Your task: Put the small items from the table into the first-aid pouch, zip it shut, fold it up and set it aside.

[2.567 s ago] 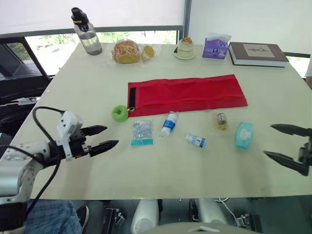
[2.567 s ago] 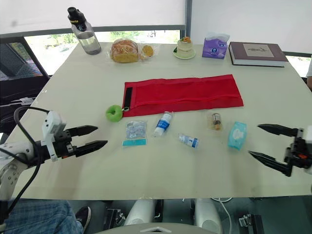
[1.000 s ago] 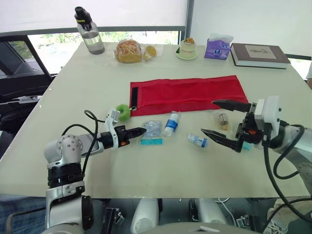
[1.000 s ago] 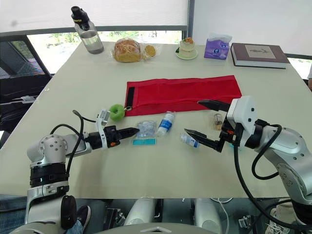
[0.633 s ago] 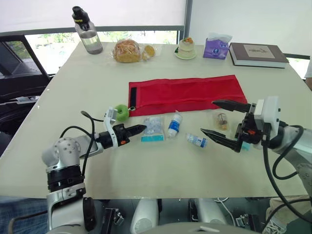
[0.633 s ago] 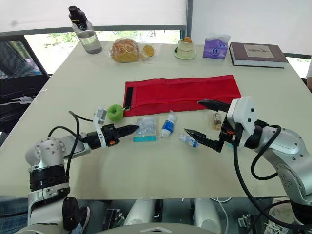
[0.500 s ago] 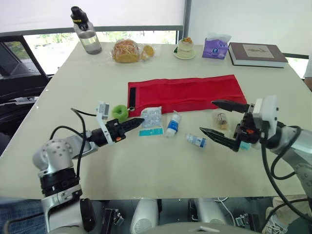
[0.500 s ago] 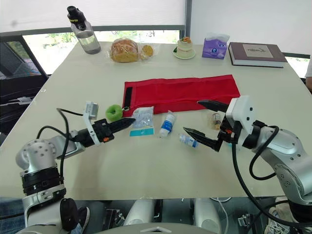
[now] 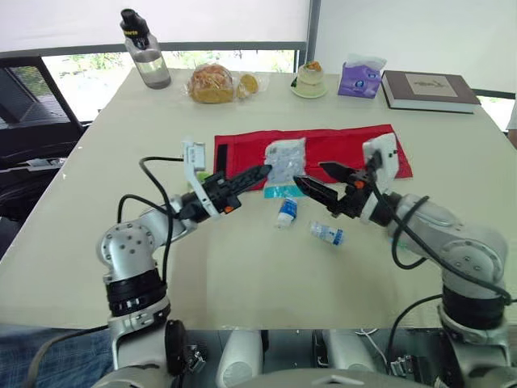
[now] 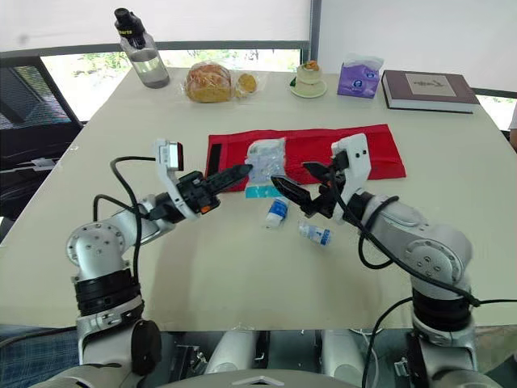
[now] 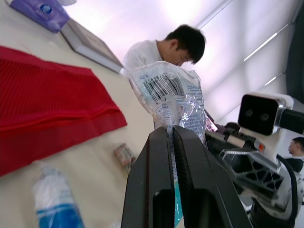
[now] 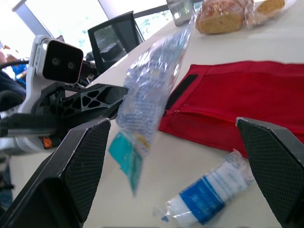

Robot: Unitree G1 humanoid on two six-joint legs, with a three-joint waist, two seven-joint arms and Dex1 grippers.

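Note:
My left gripper (image 9: 262, 171) is shut on a clear plastic packet (image 9: 284, 160) with a blue strip, holding it in the air over the near edge of the red pouch (image 9: 343, 144). My right gripper (image 9: 321, 179) stands open just right of the packet, its fingers apart and touching nothing. In the right wrist view the packet (image 12: 152, 80) hangs between the wide-spread fingers. A white and blue roll (image 9: 286, 212) and a small vial (image 9: 327, 233) lie on the table below the grippers. The right arm hides whatever lies further right.
Along the far edge stand a water bottle (image 9: 145, 50), wrapped bread (image 9: 212, 83), a dessert cup (image 9: 310, 79), a purple tissue pack (image 9: 359, 77) and a book (image 9: 424, 87). A black chair (image 9: 32, 105) is at the left. A person (image 11: 166, 52) shows beyond the table.
The left gripper has lifted the packet off the table and carried it up and right, over the pouch's near edge. The open right gripper has swung left to just beside the packet.

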